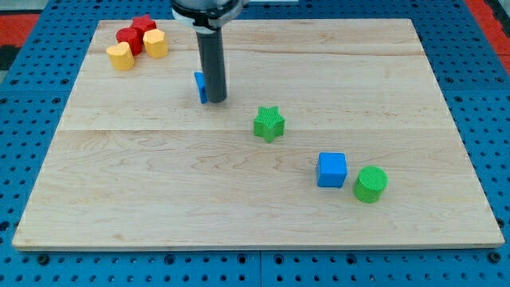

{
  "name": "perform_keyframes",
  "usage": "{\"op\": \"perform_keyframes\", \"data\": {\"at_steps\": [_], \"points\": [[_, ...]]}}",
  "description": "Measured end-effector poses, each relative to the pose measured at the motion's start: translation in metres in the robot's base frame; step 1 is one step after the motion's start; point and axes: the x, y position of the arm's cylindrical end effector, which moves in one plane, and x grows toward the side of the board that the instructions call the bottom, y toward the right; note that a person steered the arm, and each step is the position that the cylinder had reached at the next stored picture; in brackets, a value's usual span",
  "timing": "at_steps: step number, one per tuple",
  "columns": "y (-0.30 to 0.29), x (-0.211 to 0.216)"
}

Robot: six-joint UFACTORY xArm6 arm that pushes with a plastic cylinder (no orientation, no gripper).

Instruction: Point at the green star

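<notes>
The green star sits near the board's middle, bare wood all around it, far from every edge; it shows no long axis. My tip rests up-left of it, apart, hiding part of a blue block. There is no claw.

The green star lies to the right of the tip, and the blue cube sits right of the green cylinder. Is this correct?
Not quite. The camera view shows the blue cube left of the green cylinder. The green star does lie right of my tip.
</notes>
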Motion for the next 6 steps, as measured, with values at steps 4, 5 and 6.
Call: {"op": "perform_keyframes", "data": {"at_steps": [4,5,6], "points": [[-0.022,-0.055],[0.039,-0.014],[0.132,-0.003]]}}
